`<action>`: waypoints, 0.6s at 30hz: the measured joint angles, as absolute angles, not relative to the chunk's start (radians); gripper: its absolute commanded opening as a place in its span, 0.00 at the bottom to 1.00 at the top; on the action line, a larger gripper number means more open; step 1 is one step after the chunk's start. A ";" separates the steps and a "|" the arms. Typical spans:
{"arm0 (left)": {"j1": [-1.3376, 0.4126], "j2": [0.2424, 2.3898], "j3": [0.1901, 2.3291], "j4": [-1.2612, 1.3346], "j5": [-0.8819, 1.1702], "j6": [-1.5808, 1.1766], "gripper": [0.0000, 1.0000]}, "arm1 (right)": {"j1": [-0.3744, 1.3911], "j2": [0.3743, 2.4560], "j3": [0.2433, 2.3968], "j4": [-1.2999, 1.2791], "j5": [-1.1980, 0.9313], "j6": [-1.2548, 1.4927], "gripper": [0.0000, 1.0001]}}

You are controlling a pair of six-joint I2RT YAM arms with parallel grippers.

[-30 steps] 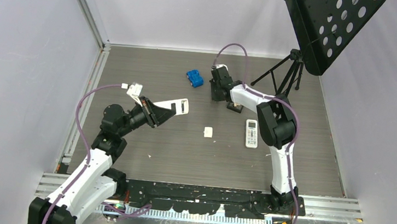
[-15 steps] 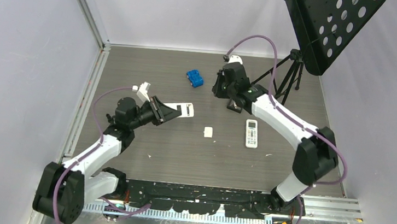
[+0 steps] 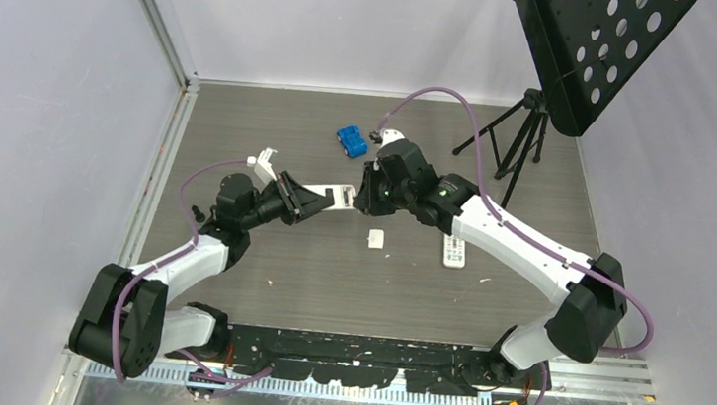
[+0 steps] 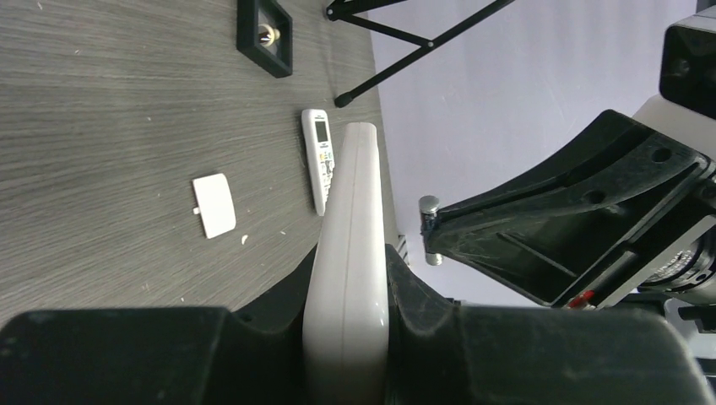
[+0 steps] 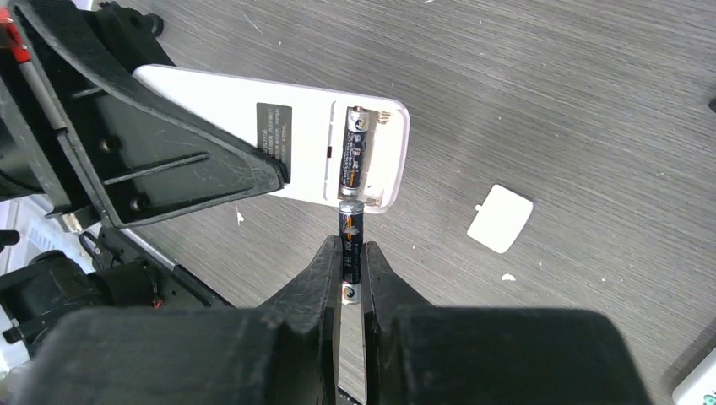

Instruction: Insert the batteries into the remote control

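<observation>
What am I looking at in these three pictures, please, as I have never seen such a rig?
Two robot arms are bolted at the near edge of a table. One picture looks down from above; the other two come from cameras on the wrists. The left gripper clamps a white remote control with its battery bay open and one battery already in. The right gripper pinches a second battery at the bay's edge. On the table lie a white cover, another remote and a blue toy car.
</observation>
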State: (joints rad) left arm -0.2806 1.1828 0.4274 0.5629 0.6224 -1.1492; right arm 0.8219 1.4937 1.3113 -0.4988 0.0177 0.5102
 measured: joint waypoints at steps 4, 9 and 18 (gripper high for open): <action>-0.281 1.183 0.427 0.584 0.623 -1.170 0.00 | 0.839 1.526 1.341 -0.520 0.043 0.511 0.13; -0.281 1.183 0.427 0.588 0.625 -1.184 0.00 | 0.844 1.564 1.368 -0.533 0.073 0.511 0.13; -0.281 1.183 0.427 0.595 0.633 -1.205 0.00 | 0.846 1.599 1.401 -0.550 0.100 0.507 0.17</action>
